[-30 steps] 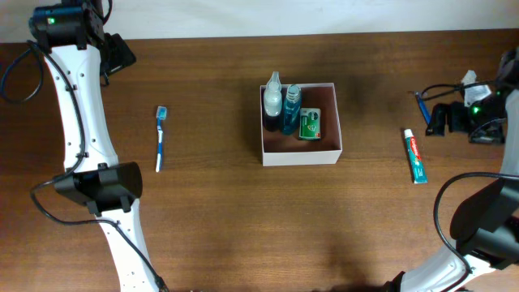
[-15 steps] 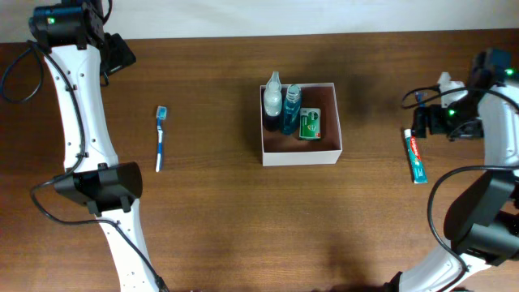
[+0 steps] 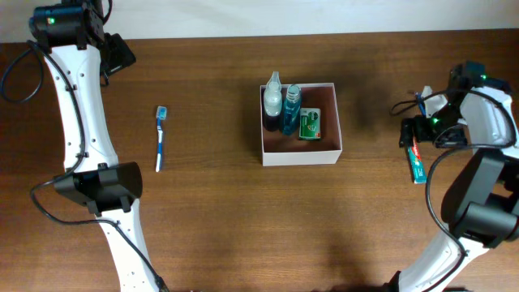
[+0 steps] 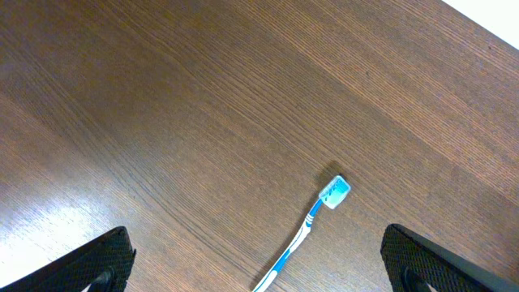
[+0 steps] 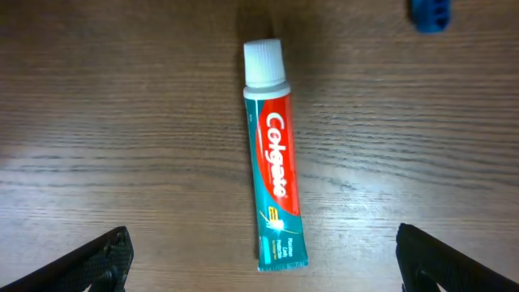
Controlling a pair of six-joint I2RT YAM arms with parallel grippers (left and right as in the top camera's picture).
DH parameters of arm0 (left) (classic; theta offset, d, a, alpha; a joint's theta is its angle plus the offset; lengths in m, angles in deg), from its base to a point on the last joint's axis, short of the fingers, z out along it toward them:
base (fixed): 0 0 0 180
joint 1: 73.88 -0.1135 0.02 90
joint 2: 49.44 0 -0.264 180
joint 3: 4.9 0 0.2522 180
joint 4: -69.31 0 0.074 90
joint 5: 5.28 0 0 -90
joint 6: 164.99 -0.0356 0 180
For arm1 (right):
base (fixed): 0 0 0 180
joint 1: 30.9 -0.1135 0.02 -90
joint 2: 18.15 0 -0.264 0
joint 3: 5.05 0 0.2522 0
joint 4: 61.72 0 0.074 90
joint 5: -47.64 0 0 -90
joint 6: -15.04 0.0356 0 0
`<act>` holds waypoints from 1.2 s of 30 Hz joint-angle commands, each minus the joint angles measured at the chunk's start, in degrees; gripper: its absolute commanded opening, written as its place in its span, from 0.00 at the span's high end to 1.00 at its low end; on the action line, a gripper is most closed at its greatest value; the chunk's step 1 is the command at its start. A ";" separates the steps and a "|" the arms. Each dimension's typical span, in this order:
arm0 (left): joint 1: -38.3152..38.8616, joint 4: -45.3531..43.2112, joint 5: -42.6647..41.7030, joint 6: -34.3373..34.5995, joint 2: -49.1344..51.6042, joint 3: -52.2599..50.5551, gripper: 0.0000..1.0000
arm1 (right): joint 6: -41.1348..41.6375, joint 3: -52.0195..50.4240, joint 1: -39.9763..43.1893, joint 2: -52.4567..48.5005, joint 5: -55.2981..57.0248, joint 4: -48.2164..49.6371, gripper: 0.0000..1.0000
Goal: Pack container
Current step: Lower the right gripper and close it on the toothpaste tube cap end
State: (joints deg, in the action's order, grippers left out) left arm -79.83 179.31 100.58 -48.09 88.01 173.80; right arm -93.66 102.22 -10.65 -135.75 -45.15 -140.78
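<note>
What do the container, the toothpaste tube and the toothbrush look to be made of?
The container: probably cardboard, with matte white walls, sharp square corners and a pinkish-brown inside. The toothpaste tube: likely soft laminated plastic, with a glossy printed body, a flat crimped end and a white plastic-looking cap. The toothbrush: apparently hard plastic, with a thin, smooth blue and white handle.

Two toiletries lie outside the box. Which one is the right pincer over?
The toothpaste tube, red and teal with a white cap, lying right of the container; the blue toothbrush lies far left.
</note>
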 commanded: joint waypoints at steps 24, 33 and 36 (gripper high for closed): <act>-0.11 -0.15 -0.17 0.68 -1.40 -0.17 0.01 | -0.61 -0.55 -0.72 -5.68 5.31 3.67 0.01; -0.11 -0.15 -0.17 0.66 -1.40 -0.17 0.00 | -0.59 -1.01 -1.11 -5.68 6.01 6.05 0.01; -0.11 -0.13 -0.20 0.68 -1.40 -0.17 0.01 | -0.59 -1.27 -1.11 -5.68 5.84 6.25 0.01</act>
State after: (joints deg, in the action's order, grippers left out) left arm -79.83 179.29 100.58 -48.09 88.01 173.80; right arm -94.30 102.00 -11.35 -140.56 -39.97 -134.86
